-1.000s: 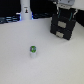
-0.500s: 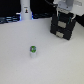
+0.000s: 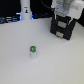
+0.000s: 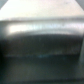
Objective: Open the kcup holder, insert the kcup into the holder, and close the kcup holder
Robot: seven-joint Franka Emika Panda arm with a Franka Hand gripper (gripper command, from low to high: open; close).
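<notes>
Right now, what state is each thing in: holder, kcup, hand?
kcup holder: appears shut, drawer fronts flush.
kcup: upright on the table, green top up, not inserted.
hand: at the holder's top; open or shut, cannot tell.

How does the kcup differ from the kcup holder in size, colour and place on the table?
Size: the kcup is tiny, while the kcup holder is a far larger box.
Colour: the kcup has a green top on a pale body; the kcup holder is black with paler fronts.
Place: the kcup stands alone in the open, while the kcup holder sits far back at the exterior view's right, with the arm over it.
Both rest on the same white table.
</notes>
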